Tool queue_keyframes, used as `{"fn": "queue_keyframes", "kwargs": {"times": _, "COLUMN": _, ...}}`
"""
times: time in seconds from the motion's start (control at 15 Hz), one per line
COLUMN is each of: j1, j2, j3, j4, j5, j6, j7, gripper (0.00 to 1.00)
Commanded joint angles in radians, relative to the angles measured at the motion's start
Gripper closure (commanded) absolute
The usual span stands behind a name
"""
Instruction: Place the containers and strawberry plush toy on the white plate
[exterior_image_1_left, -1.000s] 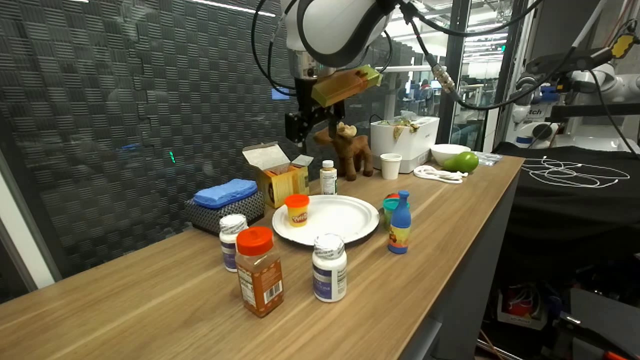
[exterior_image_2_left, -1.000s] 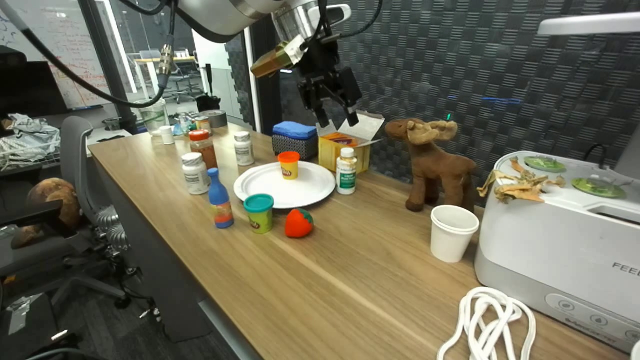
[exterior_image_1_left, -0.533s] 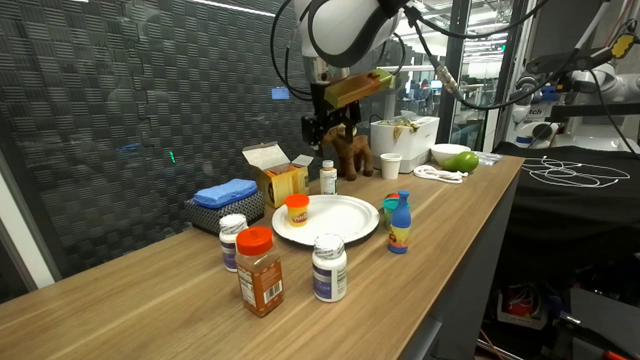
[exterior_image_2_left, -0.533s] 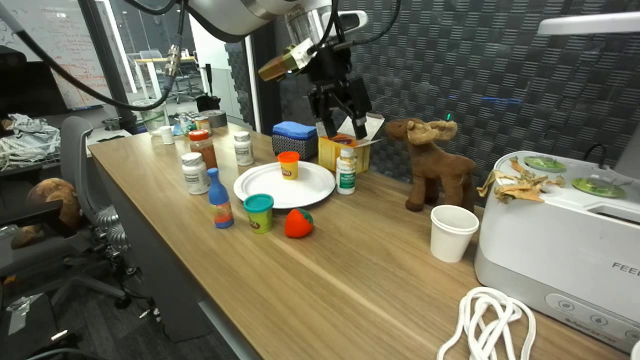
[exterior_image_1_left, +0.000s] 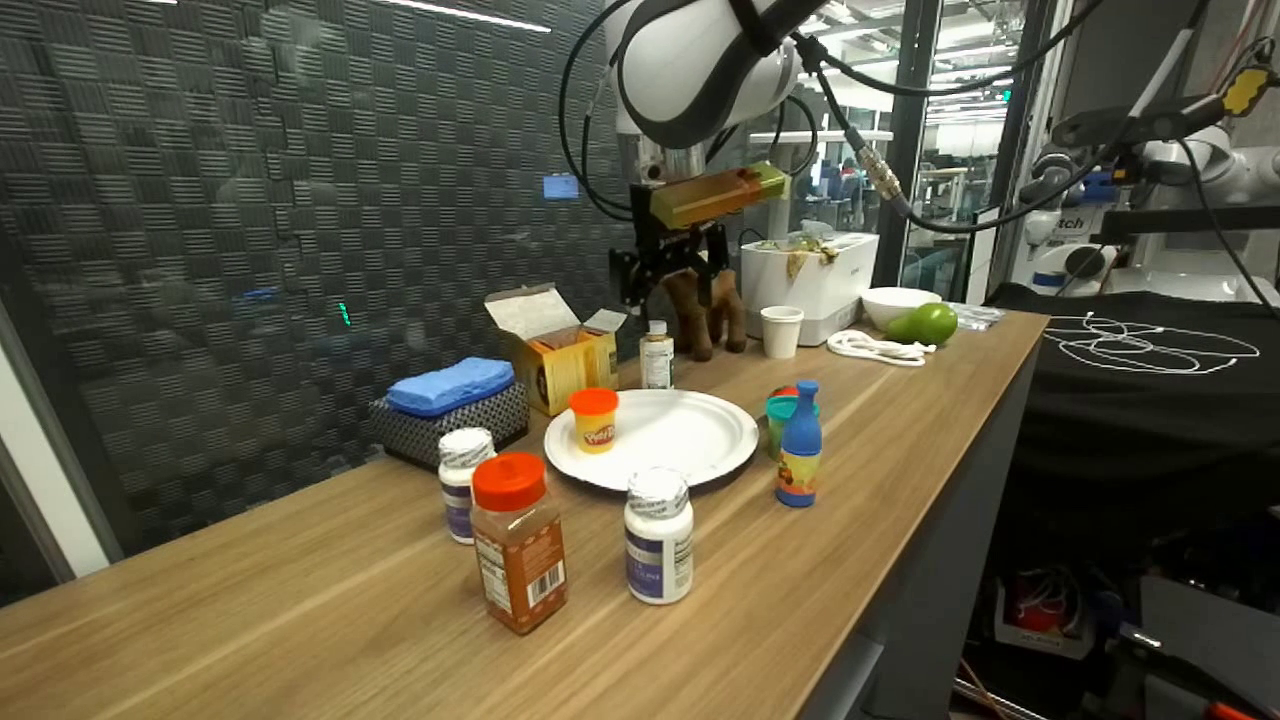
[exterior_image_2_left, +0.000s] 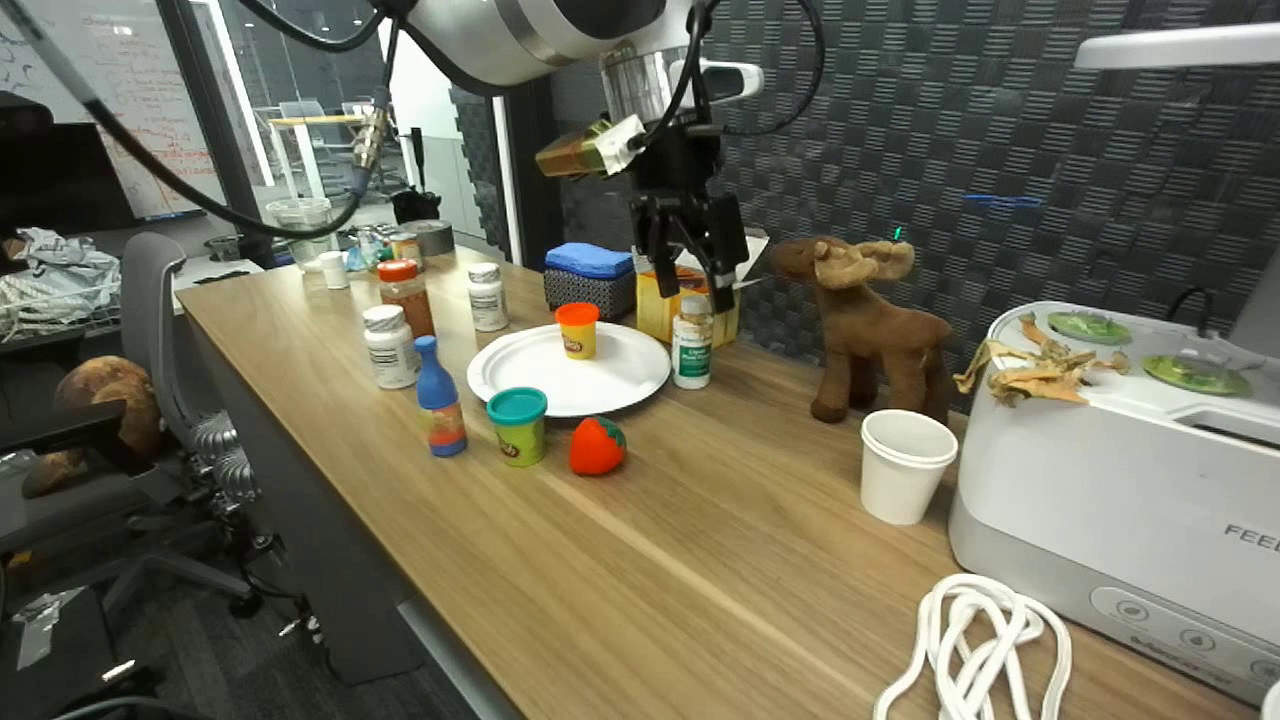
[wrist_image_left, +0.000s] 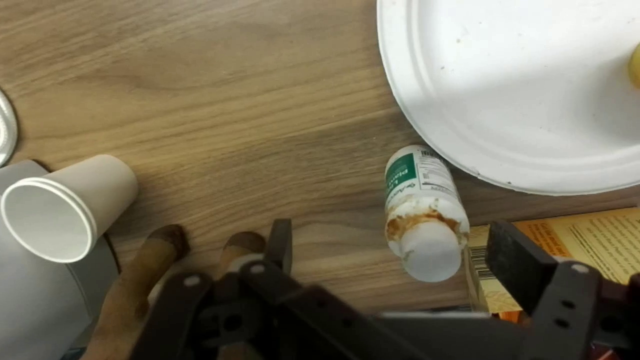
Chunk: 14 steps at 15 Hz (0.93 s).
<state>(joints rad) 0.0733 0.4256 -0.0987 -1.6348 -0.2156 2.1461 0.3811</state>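
Observation:
My gripper (exterior_image_2_left: 694, 290) stands open above the white-capped, green-labelled bottle (exterior_image_2_left: 692, 360). In the wrist view that bottle's cap lies between the spread fingers (wrist_image_left: 517, 265), with no contact visible. The bottle stands beside the white plate (exterior_image_2_left: 510, 385), which bears a yellow tub with an orange lid (exterior_image_2_left: 578, 335). On the table near the plate are the strawberry plush toy (exterior_image_2_left: 597, 447), a green tub with a teal lid (exterior_image_2_left: 518, 432) and a blue bottle (exterior_image_2_left: 440, 405). Farther along stand an orange-brown red-capped jar (exterior_image_1_left: 520, 560) and two white bottles, one nearer (exterior_image_1_left: 660, 550), one behind (exterior_image_1_left: 459, 495).
An opened yellow box (exterior_image_1_left: 570, 368) stands close behind the green-labelled bottle. A brown plush moose (exterior_image_2_left: 880, 330), white paper cups (exterior_image_2_left: 905, 475) and a white appliance (exterior_image_2_left: 1120, 480) are on the bottle's far side. A blue cloth (exterior_image_1_left: 450, 386) tops a dark box.
My gripper has come down and shifted toward the green-labelled bottle, rightward in both exterior views, its jaws staying open. The objects on the table have not moved.

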Motion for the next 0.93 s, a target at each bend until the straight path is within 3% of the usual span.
{"fn": "queue_keyframes", "kwargs": {"times": 0.0, "j1": -0.016, "j2": 0.042, "j3": 0.012, "j4": 0.077, "j5": 0.043, "j6": -0.036, "j7": -0.027, "gripper": 0.00}}
{"fn": "queue_keyframes", "kwargs": {"times": 0.07, "j1": -0.016, "j2": 0.049, "j3": 0.011, "j4": 0.085, "j5": 0.044, "j6": -0.037, "j7": -0.029, "gripper": 0.05}}
{"fn": "queue_keyframes", "kwargs": {"times": 0.13, "j1": -0.016, "j2": 0.057, "j3": 0.010, "j4": 0.094, "j5": 0.041, "j6": -0.038, "j7": -0.030, "gripper": 0.27}}
{"fn": "queue_keyframes", "kwargs": {"times": 0.27, "j1": -0.015, "j2": 0.071, "j3": 0.011, "j4": 0.114, "j5": 0.040, "j6": -0.039, "j7": -0.035, "gripper": 0.32}}
{"fn": "queue_keyframes", "kwargs": {"times": 0.8, "j1": -0.006, "j2": 0.079, "j3": 0.016, "j4": 0.151, "j5": 0.040, "j6": -0.083, "j7": -0.032, "gripper": 0.93}}
{"fn": "queue_keyframes", "kwargs": {"times": 0.87, "j1": -0.001, "j2": 0.075, "j3": 0.016, "j4": 0.152, "j5": 0.032, "j6": -0.088, "j7": -0.027, "gripper": 0.92}}
